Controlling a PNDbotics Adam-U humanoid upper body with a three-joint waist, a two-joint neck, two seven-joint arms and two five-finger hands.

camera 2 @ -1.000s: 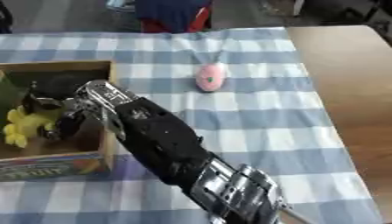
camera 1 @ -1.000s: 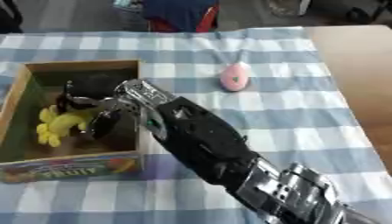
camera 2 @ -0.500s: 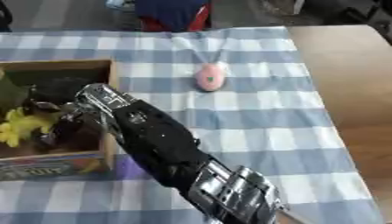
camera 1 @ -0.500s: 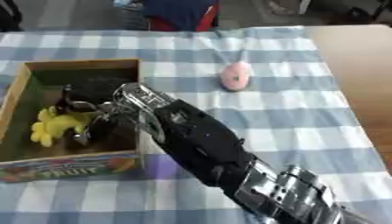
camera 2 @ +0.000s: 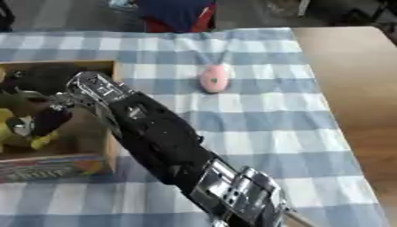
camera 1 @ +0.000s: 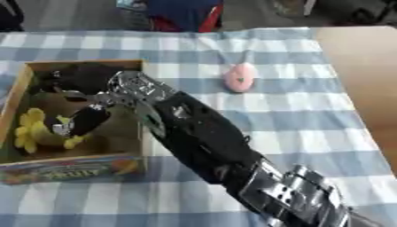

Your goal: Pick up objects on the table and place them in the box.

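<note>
My right robot hand [camera 1: 97,104] reaches from five o'clock into the box [camera 1: 83,64], its fingers curled down over a dark object [camera 1: 83,120] lying inside; whether they actually grip it I cannot tell; beside that, at nine o'clock, sits a yellow toy [camera 1: 33,133]. A pink egg-shaped object [camera 1: 239,77] with a thin tail lies on the surface between two and three o'clock of the box, well apart. The surface wears a blue-and-white checked cloth [camera 1: 279,119]; bare wood [camera 1: 363,71] shows at three o'clock; a blue and red shape [camera 1: 184,12] stands beyond the far edge; my arm crosses the box's right side.
</note>
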